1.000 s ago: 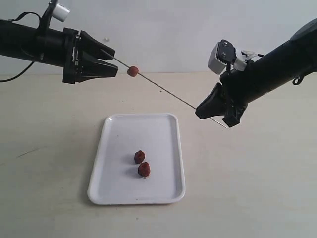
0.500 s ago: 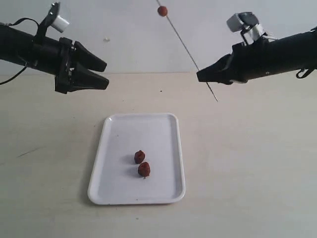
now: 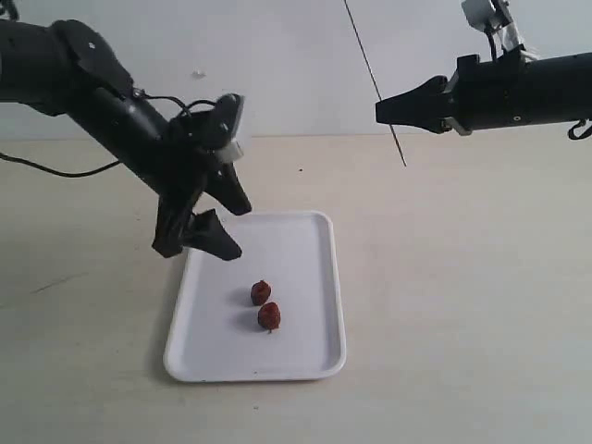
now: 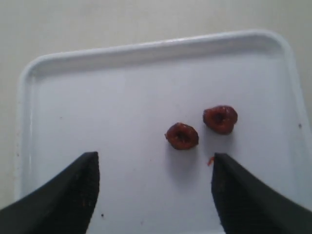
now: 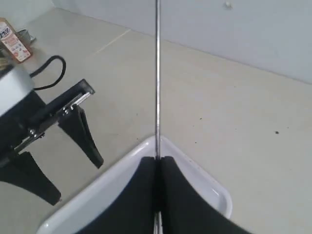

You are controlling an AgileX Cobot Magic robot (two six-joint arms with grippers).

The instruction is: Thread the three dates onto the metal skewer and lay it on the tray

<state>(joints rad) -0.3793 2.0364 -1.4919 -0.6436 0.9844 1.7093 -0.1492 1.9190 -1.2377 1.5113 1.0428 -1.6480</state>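
Right claw (image 3: 381, 111) tight around metal skewer (image 3: 362, 46)

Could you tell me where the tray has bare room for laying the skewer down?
In the exterior view, the tray is bare along both long rims either side of the two dates, and across its far half. The open left gripper hovers over the far left corner, crowding it.
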